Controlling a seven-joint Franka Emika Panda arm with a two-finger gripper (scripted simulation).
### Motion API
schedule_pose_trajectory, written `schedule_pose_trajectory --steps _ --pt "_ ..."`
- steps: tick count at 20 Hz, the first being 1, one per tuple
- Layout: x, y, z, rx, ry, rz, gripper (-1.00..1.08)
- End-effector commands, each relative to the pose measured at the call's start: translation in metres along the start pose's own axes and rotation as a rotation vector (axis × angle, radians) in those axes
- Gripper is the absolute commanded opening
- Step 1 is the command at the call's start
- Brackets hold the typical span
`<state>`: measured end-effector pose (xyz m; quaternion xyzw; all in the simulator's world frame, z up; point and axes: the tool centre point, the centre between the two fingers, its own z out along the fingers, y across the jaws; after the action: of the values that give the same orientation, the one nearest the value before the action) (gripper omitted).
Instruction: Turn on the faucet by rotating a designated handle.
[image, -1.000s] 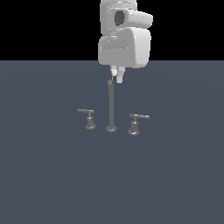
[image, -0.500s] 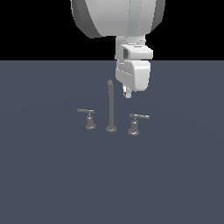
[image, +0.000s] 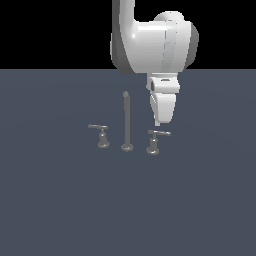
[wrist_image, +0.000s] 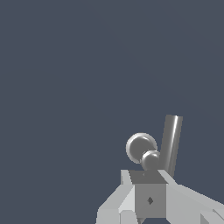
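Slate-blue floor (image: 55, 200), black backdrop (image: 50, 30)

All I have around me besides the job is a flat, matte slate-blue ground surface (image: 50, 200). In the exterior view it fills the lower part of the frame, from the bottom edge up to a straight, level horizon well above the middle. Its colour is even, with no seams, marks or texture that I can make out. Above that line, a plain black backdrop (image: 50, 30) runs across the whole upper strip of the frame. In my wrist view the same slate-blue surface (wrist_image: 65, 65) takes up nearly everything, uniformly shaded.
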<state>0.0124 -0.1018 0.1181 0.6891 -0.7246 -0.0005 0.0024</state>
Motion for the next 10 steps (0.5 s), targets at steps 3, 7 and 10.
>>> schedule_pose_trajectory --steps 3,7,10 --pt "0.016 -0.008 0.018 0.002 0.000 0.088 -1.00" --pt "0.025 -0.011 0.027 0.003 -0.001 0.132 -1.00" --pt "0.028 -0.012 0.029 0.004 -0.002 0.145 -1.00"
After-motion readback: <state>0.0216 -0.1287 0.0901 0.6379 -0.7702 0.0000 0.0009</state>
